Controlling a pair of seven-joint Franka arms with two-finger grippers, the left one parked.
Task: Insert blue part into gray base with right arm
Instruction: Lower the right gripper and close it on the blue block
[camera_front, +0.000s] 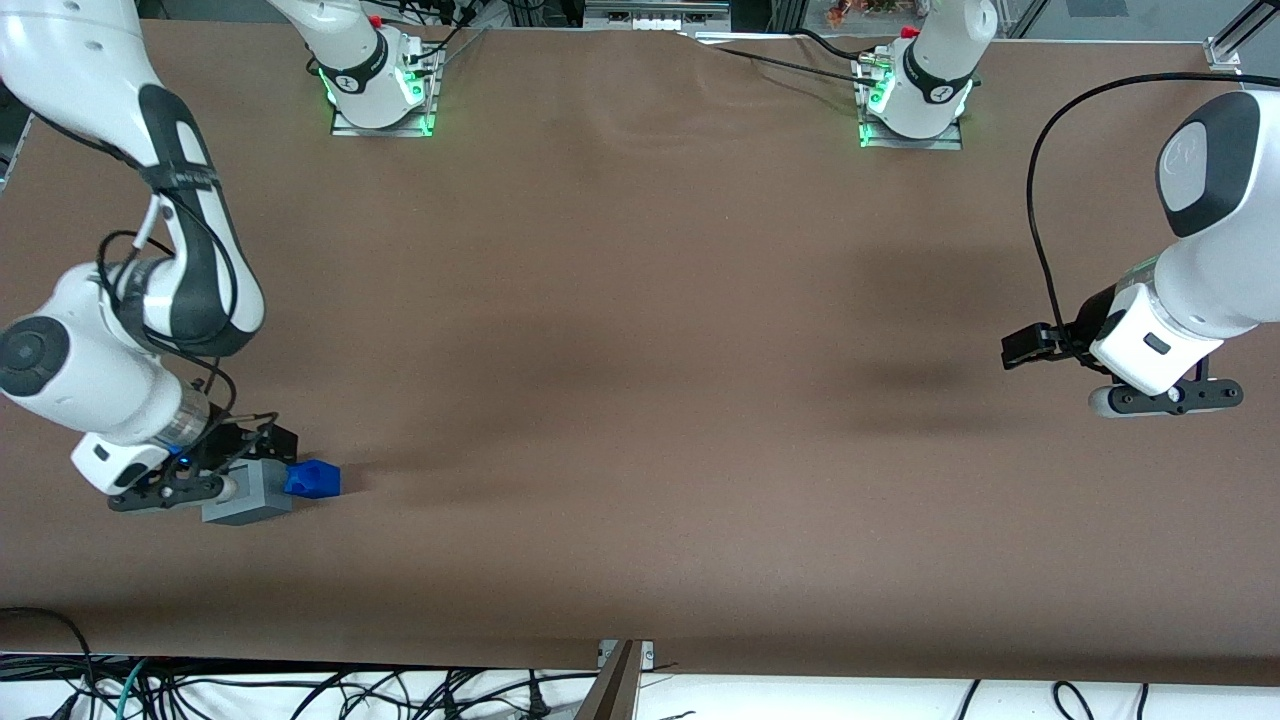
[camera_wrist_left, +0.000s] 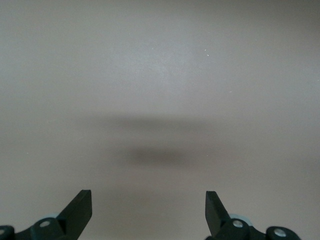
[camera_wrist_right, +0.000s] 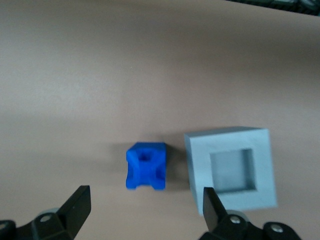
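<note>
The blue part lies on the brown table at the working arm's end, a small gap away from the gray base. The base's square recess faces up. My right arm's gripper hangs just above the two, farther from the front camera. In the right wrist view the gripper is open and empty. The blue part sits ahead of the gap between the black fingers, with its notched end toward the gripper. The gray base stands beside it, close to one finger.
The brown table cover stretches wide toward the parked arm's end. Two arm bases with green lights stand at the table edge farthest from the front camera. Loose cables lie below the near edge.
</note>
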